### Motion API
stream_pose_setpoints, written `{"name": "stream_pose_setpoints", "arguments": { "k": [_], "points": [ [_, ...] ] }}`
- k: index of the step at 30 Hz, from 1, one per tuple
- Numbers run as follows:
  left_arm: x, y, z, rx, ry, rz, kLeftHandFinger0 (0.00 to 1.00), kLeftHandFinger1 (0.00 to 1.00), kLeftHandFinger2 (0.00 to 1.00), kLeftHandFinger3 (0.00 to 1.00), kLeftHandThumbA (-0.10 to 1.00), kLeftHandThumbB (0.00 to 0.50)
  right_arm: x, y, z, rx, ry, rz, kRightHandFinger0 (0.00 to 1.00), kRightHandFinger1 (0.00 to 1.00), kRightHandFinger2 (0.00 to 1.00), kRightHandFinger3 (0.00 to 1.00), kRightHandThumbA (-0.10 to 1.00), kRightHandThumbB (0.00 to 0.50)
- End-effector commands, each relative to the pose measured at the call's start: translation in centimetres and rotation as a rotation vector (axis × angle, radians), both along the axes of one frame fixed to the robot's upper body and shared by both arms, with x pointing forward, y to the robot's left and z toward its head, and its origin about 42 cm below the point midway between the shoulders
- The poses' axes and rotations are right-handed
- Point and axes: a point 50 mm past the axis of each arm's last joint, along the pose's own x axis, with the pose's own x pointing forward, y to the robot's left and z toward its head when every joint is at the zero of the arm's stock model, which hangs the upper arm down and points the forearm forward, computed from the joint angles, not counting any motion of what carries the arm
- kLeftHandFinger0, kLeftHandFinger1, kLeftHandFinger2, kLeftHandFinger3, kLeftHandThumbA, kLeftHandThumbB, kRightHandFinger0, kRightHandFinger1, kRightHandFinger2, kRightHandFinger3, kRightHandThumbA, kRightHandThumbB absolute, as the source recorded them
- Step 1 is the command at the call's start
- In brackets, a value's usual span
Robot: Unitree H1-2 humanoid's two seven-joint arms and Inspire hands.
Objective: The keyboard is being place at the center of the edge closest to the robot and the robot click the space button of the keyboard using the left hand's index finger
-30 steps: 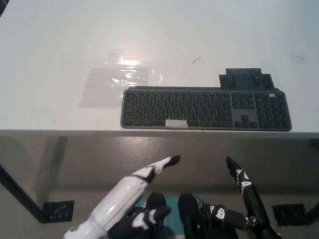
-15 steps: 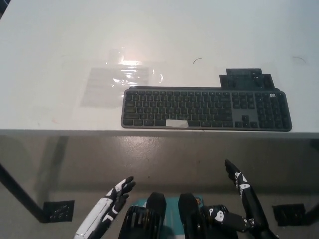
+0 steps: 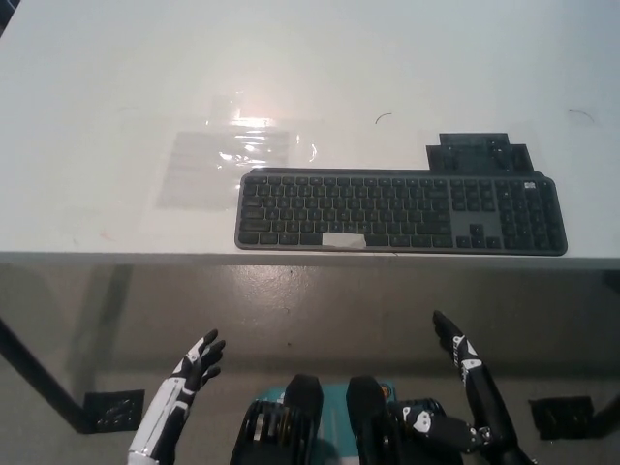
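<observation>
Item: keyboard (image 3: 402, 211), dark grey, full width with number pad, lying flat on the white table (image 3: 97, 77). Its long side runs parallel to the near edge and its front row sits just inside that edge, somewhat right of the middle of my view. I judge it is laid this way so that the bottom row is the row closest to me. Space key (image 3: 343, 240): bottom row, left of the keyboard's middle, marked with a pale strip, presumably so the target stands out. Behind the keyboard's right end, touching it or just beside it, is a dark block (image 3: 478, 152). A clear plastic sheet (image 3: 228, 155) lies flat to its upper left. My left hand (image 3: 194, 368): white, holding nothing, fingers extended and slightly parted, low at the lower left, below and short of the table edge. The space key is up and to the right of it, well apart, with no contact. My right hand (image 3: 465, 363): black, resting low at the lower right, under the keyboard's right half and seen edge-on, so I cannot tell its state.
</observation>
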Motion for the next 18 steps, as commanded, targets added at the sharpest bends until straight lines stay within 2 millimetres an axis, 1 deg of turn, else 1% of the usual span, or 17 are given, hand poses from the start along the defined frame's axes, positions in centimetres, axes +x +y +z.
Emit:
{"name": "stream_pose_setpoints", "arguments": {
  "k": [1, 2, 3, 5, 6, 8, 11, 12, 15, 16, 17, 18],
  "points": [
    [-0.07, 0.3, 0.71, -0.016, -0.06, 0.031, 1.0, 1.0, 1.0, 1.0, 1.0, 0.262, 0.34, 0.78, 1.17, 0.04, -0.085, 0.011, 1.0, 1.0, 1.0, 1.0, 1.0, 0.378],
    [0.09, 0.24, 0.68, -0.007, -0.062, 0.027, 1.0, 1.0, 1.0, 1.0, 1.0, 0.263, 0.46, 0.69, 1.26, 0.04, -0.088, 0.011, 1.0, 1.0, 1.0, 1.0, 1.0, 0.364],
    [0.09, 0.23, 0.66, -0.003, -0.062, 0.026, 1.0, 1.0, 1.0, 1.0, 1.0, 0.266, 0.45, 0.67, 1.27, 0.04, -0.089, 0.011, 1.0, 1.0, 1.0, 1.0, 1.0, 0.36],
    [-0.06, 0.09, 0.73, 0.004, -0.058, 0.021, 1.0, 1.0, 1.0, 1.0, 1.0, 0.273, 0.29, 0.45, 1.22, 0.023, -0.091, 0.006, 1.0, 1.0, 1.0, 1.0, 1.0, 0.369],
    [0.11, 0.04, 0.85, 0.008, -0.068, 0.017, 1.0, 1.0, 1.0, 1.0, 1.0, 0.261, 0.36, 0.41, 1.34, 0.023, -0.096, 0.004, 1.0, 1.0, 1.0, 1.0, 1.0, 0.36],
    [0.41, -0.06, 0.93, -0.001, -0.072, 0.016, 1.0, 1.0, 1.0, 1.0, 1.0, 0.272, 0.55, 0.39, 1.43, 0.03, -0.098, -0.001, 1.0, 1.0, 1.0, 1.0, 1.0, 0.36],
    [0.17, 0.04, 0.83, 0.016, -0.077, 0.012, 1.0, 1.0, 1.0, 1.0, 1.0, 0.276, 0.37, 0.46, 1.32, 0.035, -0.093, 0.001, 1.0, 1.0, 1.0, 1.0, 1.0, 0.366],
    [0.08, 0.03, 0.76, 0.017, -0.069, 0.014, 1.0, 1.0, 1.0, 1.0, 1.0, 0.276, 0.33, 0.45, 1.27, 0.039, -0.09, 0.0, 1.0, 1.0, 1.0, 1.0, 1.0, 0.383],
    [0.08, 0.02, 0.65, 0.017, -0.072, 0.015, 1.0, 1.0, 1.0, 1.0, 1.0, 0.268, 0.39, 0.42, 1.27, 0.031, -0.091, 0.003, 1.0, 1.0, 1.0, 1.0, 1.0, 0.385],
    [-0.31, -0.02, 0.47, 0.021, -0.064, 0.014, 1.0, 1.0, 1.0, 1.0, 1.0, 0.268, 0.09, 0.41, 1.08, 0.027, -0.085, 0.002, 1.0, 1.0, 1.0, 1.0, 1.0, 0.383],
    [-0.39, -0.04, 0.42, 0.033, -0.064, 0.011, 1.0, 1.0, 1.0, 1.0, 1.0, 0.287, 0.01, 0.37, 1.06, 0.028, -0.084, 0.003, 1.0, 1.0, 1.0, 1.0, 1.0, 0.377],
    [-0.44, -0.03, 0.34, 0.034, -0.061, 0.01, 1.0, 1.0, 1.0, 1.0, 1.0, 0.289, -0.05, 0.39, 1.04, 0.03, -0.083, 0.004, 1.0, 1.0, 1.0, 1.0, 1.0, 0.375]
  ]
}}
